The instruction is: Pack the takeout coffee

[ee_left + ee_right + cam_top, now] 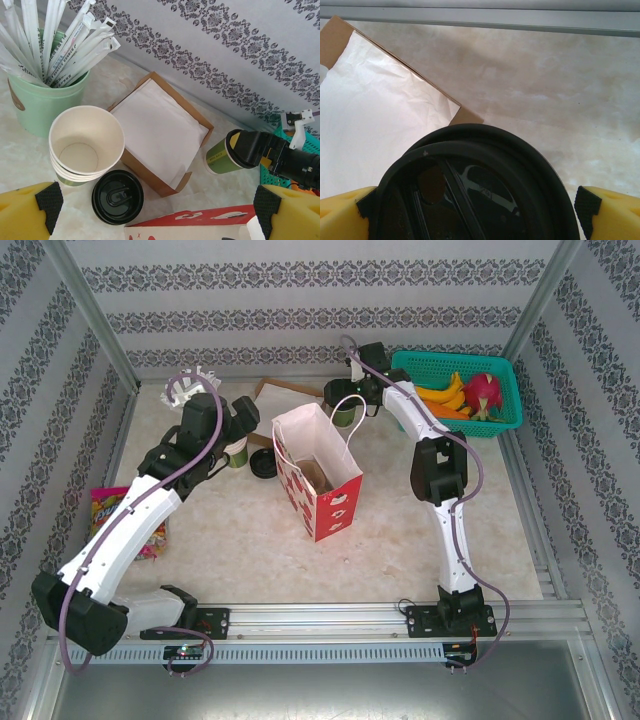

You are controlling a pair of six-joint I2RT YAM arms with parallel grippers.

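The takeout coffee, a small green cup with a black lid, stands upright behind the red-and-white paper bag. My right gripper hangs over it, open, and the lid sits between its yellow fingers. In the right wrist view the right gripper has the lid spanning almost the whole gap. My left gripper is open with nothing between its fingers. It hovers over a stack of lidless cups and a loose black lid, and the left gripper is just above the bag's rim.
A brown box of white napkins lies between the cup stack and the coffee. A pale green cup of wrapped straws stands at the back left. A teal basket of fruit sits at the back right. A snack packet lies at the left.
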